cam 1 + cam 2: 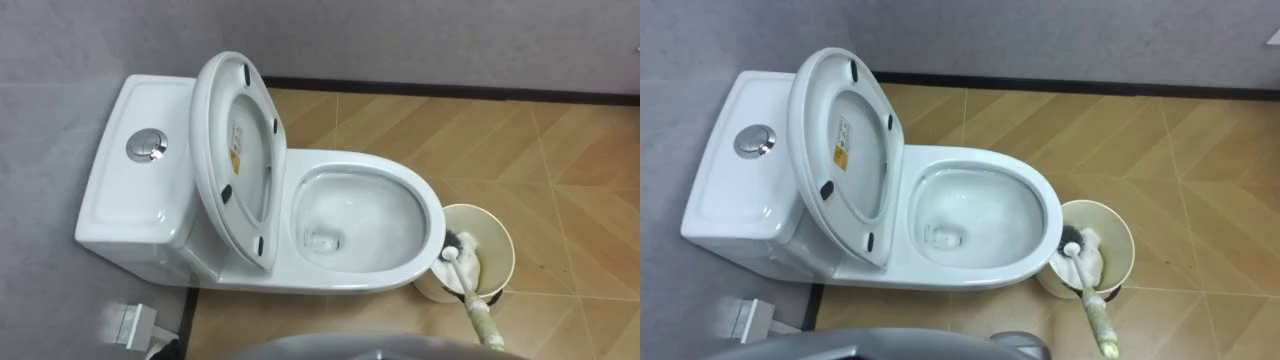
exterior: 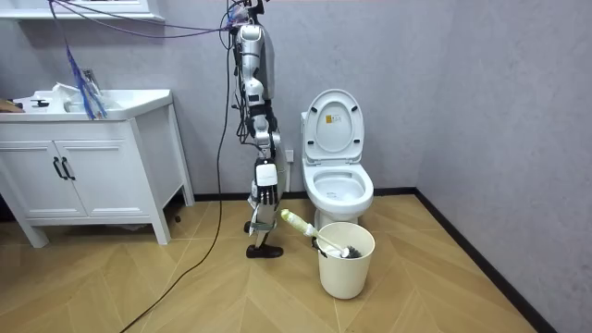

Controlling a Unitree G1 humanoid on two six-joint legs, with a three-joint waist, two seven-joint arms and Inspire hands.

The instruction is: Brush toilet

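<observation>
Wood floor, grey walls. Brush (image 1: 467, 292) stands head-down in bucket (image 1: 497, 235) beside toilet (image 1: 360, 215), its handle by the right hand (image 2: 265, 211); cannot tell if fingers grip. Light, stiff, probably wet: hold the handle's upper end.

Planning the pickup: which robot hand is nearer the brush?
Right, probably. The brush leans out of the bucket at the robot's right front, and the right robot hand hangs on that side, above the handle. The left is hidden behind the body, farther off.

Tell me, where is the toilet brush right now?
The toilet brush sits head-down in the cream bucket on the floor, right of the toilet bowl in the eye views.
</observation>
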